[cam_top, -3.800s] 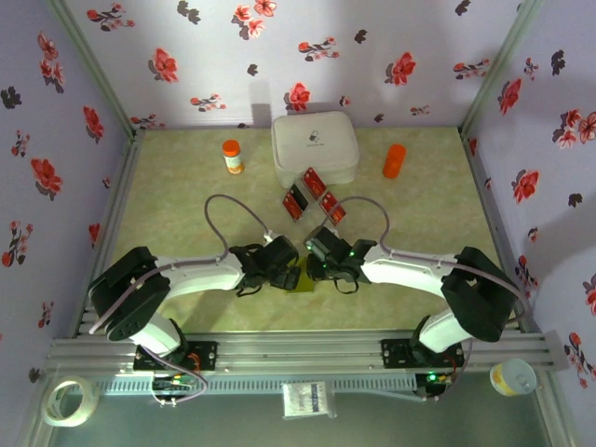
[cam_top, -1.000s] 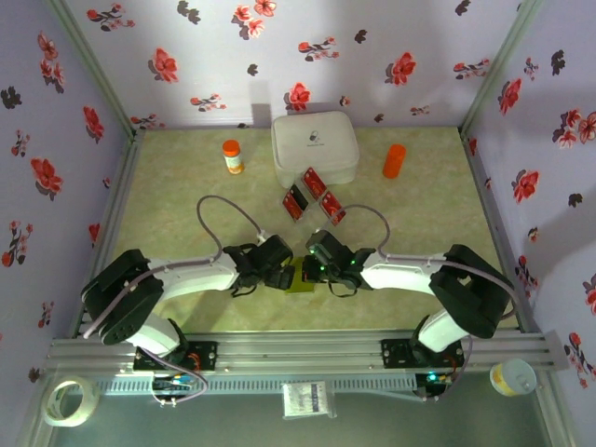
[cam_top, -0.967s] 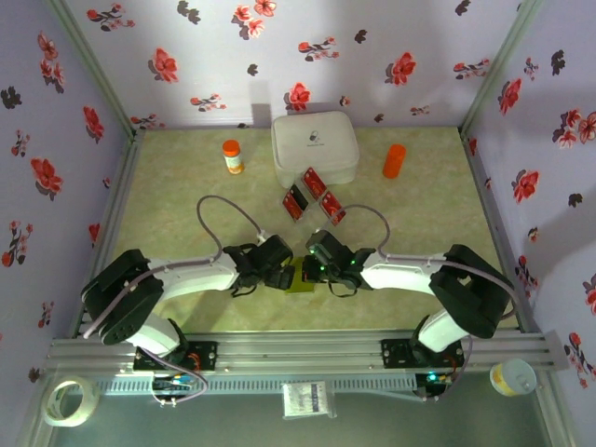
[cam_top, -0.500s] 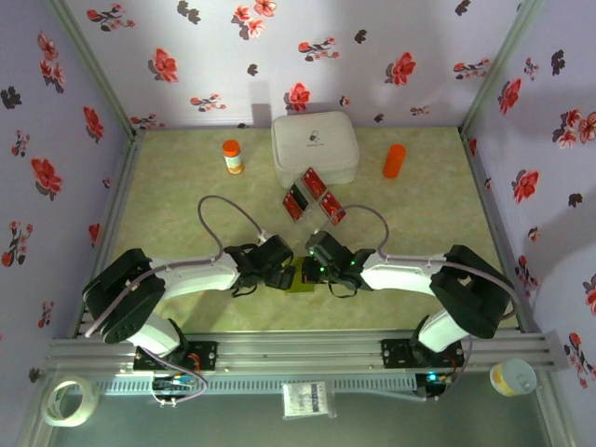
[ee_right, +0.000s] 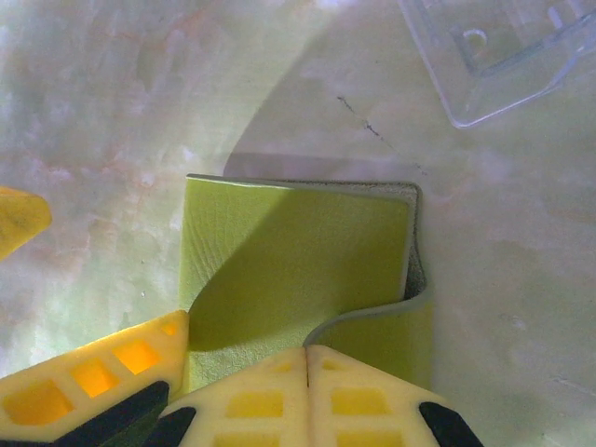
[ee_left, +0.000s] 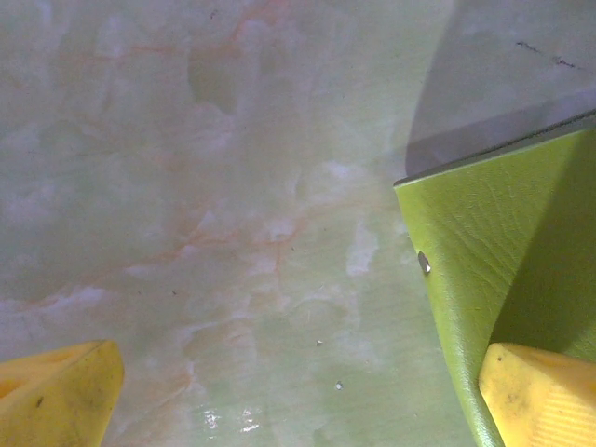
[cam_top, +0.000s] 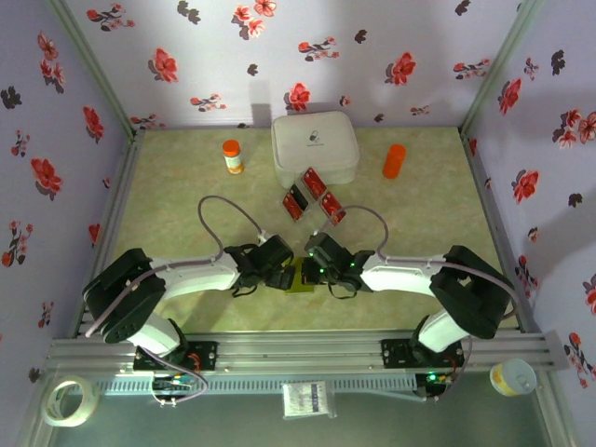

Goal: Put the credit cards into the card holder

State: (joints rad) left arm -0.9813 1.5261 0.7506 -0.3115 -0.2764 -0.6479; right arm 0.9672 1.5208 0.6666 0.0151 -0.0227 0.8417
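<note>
The right gripper (ee_right: 307, 358) is pinched shut on the card holder (ee_right: 289, 242) — on its flap. The left gripper (ee_left: 298, 396) is wide apart, with the holder at its 3 o'clock.

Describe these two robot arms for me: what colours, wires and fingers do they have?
The left arm and right arm are alike: white shells, bulky black joints, and a thin grey cable looping along each. A small green light glows at the right wrist. The fingers are bright yellow plastic; the right arm's fingers show a grid of hollow cells.
</note>
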